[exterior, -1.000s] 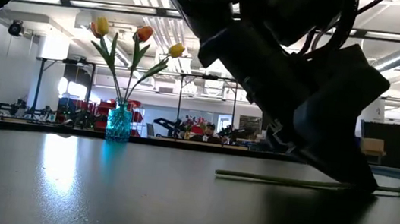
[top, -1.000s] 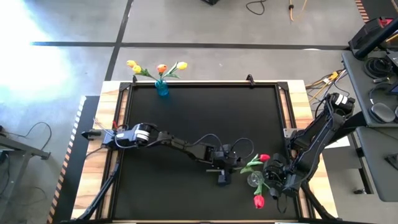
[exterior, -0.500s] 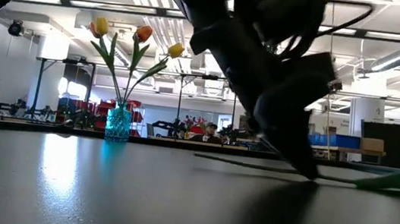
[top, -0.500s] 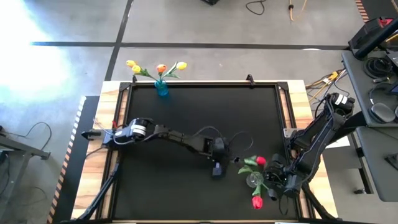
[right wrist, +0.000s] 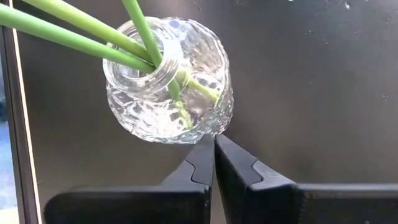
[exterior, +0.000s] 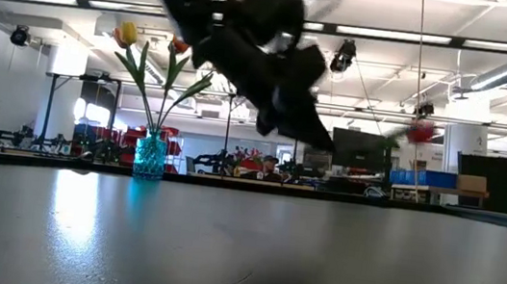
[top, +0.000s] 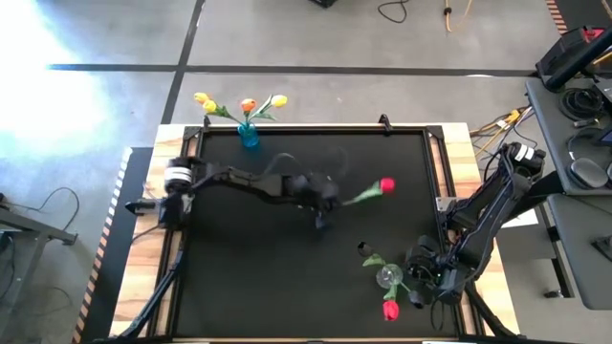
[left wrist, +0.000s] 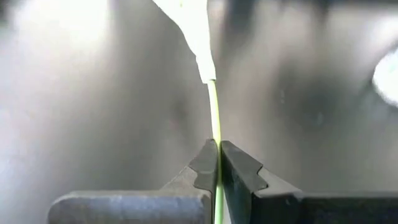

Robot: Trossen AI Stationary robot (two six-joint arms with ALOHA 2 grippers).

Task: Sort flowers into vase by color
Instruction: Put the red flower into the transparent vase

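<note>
My left gripper (top: 322, 199) hangs over the middle of the table, shut on a red tulip (top: 386, 184) whose head points toward the right edge. In the low view the gripper (exterior: 297, 120) and the blurred red head (exterior: 419, 133) are well above the table. My right gripper (top: 413, 283) is shut at the near right, beside a clear glass vase (top: 389, 277) standing on its base with a red tulip (top: 390, 309) and green stems (right wrist: 93, 28) in it. A blue vase (top: 249, 136) at the far edge holds yellow and orange tulips (top: 247, 105). My left gripper pinches the red tulip's thin green stem (left wrist: 216, 146) between its two fingers, below a pale leaf (left wrist: 193, 28). The stem runs on past the fingertips along the fingers. The tulip is lifted clear of the table, lying roughly level with its head toward the right edge. My right gripper's shut fingertips (right wrist: 202, 155) meet the clear vase's outer wall (right wrist: 214, 127) low on its side, coming from the table's right; whether they press on it cannot be told.
The small head of a dark flower in the clear vase shows against the black mat between the two grippers. The mat's wooden border (top: 457, 162) runs around it. The right arm's base (top: 516, 162) stands at the right edge. Bare mat (top: 239, 277) lies at near left.
My left gripper has risen and travelled from beside the clear vase toward the far left, to the table's middle, staying shut on the stem. The red tulip, which lay on the mat by the clear vase, is now lifted clear.
</note>
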